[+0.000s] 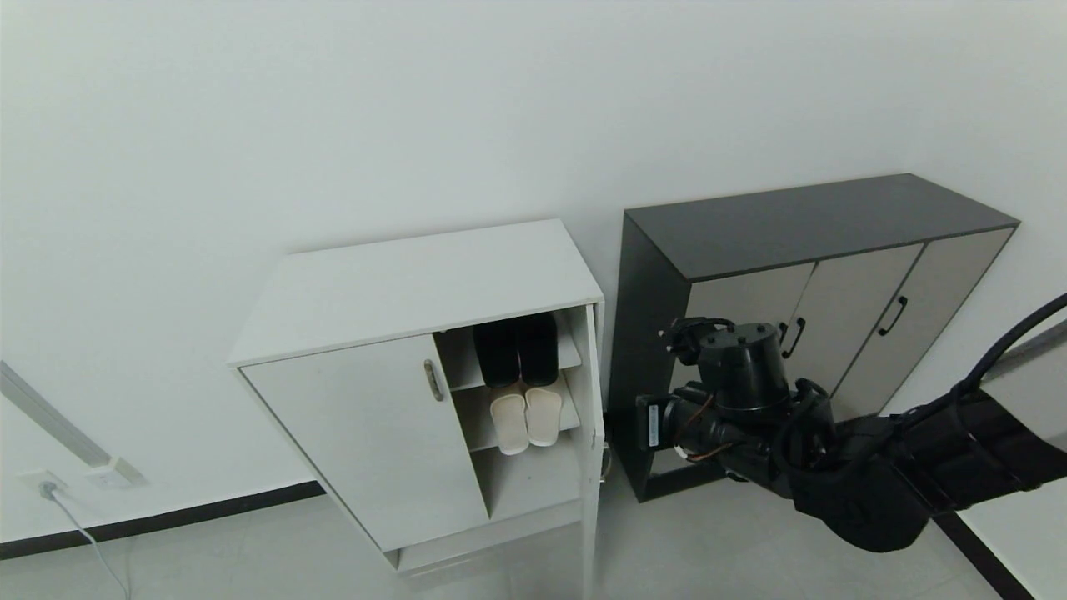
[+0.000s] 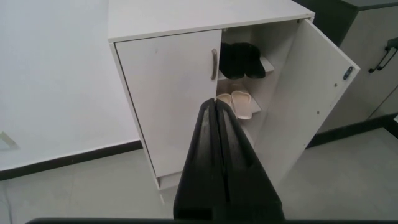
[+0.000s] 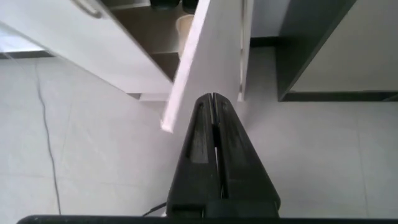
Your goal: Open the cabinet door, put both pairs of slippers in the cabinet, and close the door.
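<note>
The white cabinet stands against the wall with its left door shut and its right door swung open, edge-on to me. A black pair of slippers lies on the top shelf. A cream pair of slippers lies on the shelf below. Both pairs also show as the black slippers and the cream slippers. My left gripper is shut and empty, out in front of the cabinet. My right gripper is shut and empty, close to the outer edge of the open door. My right arm hangs right of that door.
A dark cabinet with grey doors stands just right of the white one, behind my right arm. A wall socket with a cable is at the far left. Bare tiled floor lies in front of both cabinets.
</note>
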